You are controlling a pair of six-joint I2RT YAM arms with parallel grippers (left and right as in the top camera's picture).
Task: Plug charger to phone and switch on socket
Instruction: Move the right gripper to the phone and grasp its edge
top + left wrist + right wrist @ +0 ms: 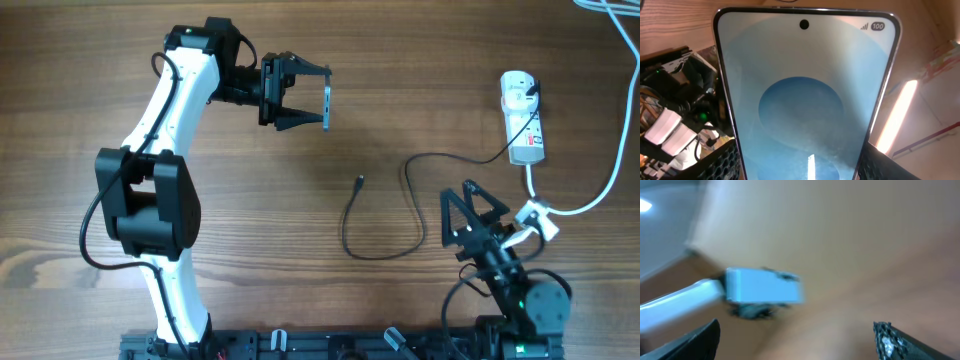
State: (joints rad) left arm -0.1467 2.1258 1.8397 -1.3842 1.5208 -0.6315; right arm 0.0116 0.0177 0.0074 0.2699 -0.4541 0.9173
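Note:
My left gripper (308,95) is shut on the phone (328,105), which it holds on edge above the table at the upper middle. In the left wrist view the phone (805,95) fills the frame, its turquoise screen with a blue oval facing the camera, between my two fingers. The charger, a thin black cable (385,225), loops over the table, with its plug tip (359,182) lying free below and right of the phone. The socket (523,125) is a white power strip at the upper right with a black plug in it. My right gripper (470,205) is open and empty at the lower right.
A thick white cable (610,120) runs from the socket along the right edge. The blurred right wrist view shows the phone held up by my left gripper.

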